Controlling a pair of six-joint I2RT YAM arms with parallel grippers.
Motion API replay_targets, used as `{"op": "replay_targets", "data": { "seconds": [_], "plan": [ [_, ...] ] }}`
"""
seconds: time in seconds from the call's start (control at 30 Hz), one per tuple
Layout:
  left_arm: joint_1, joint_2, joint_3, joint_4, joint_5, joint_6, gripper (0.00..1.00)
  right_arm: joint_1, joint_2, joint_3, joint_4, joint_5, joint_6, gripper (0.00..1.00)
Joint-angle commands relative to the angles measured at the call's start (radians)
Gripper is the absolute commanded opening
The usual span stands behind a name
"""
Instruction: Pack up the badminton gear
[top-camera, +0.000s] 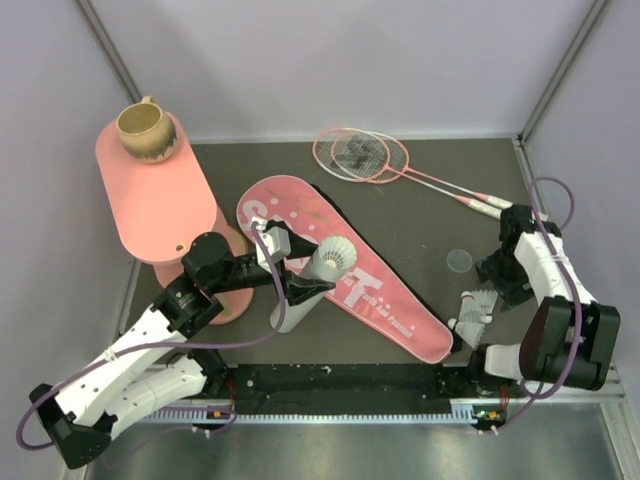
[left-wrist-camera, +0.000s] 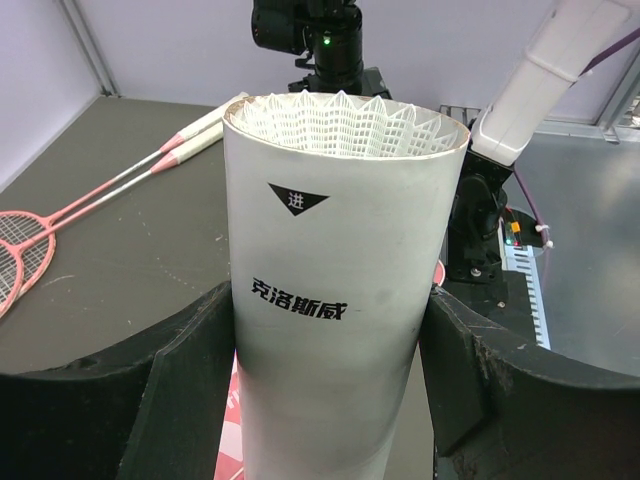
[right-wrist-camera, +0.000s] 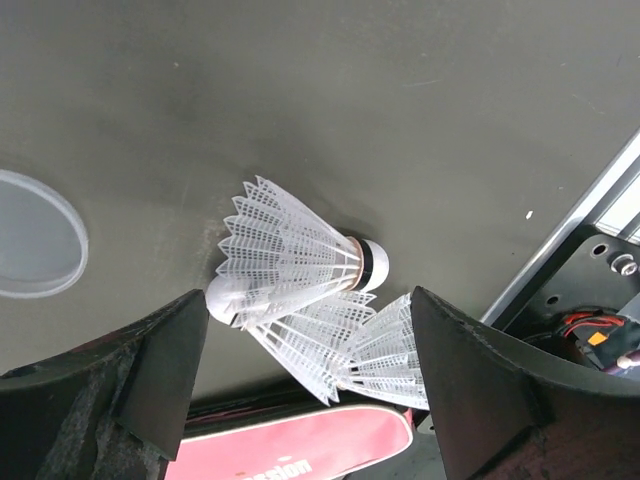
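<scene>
Left tool (top-camera: 292, 268) clamped on the white tube (left-wrist-camera: 330, 380), mouth up. My right tool (right-wrist-camera: 310, 360), fingers apart, straddles three shuttlecocks (right-wrist-camera: 290, 260) near the desk's (top-camera: 420, 220) front-right corner, lying finger-to-finger.

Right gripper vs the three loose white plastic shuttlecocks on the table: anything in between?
Nothing visible. The right gripper hangs open directly over the three overlapping white plastic shuttlecocks; the clear round disc and pink bag lie off to the sides.
</scene>
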Motion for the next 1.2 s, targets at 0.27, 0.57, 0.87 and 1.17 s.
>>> {"op": "replay_targets", "data": {
  "seconds": [0.27, 0.57, 0.87, 1.17],
  "plan": [
    [-0.002, -0.025, -0.002, 0.099, 0.023, -0.007, 0.05, -0.009, 0.139, -0.034, 0.062, 0.029, 0.08, 0.54],
    [-0.002, -0.011, -0.005, 0.102, 0.018, -0.007, 0.05, -0.009, 0.038, -0.035, 0.069, 0.052, 0.058, 0.02],
    [0.0, 0.02, -0.007, 0.099, 0.001, -0.007, 0.04, 0.0, -0.207, 0.13, 0.125, 0.033, -0.223, 0.0],
    [-0.002, 0.067, 0.013, 0.085, -0.037, 0.026, 0.04, 0.107, -0.41, 0.28, 0.513, -0.926, -0.513, 0.0]
  ]
}}
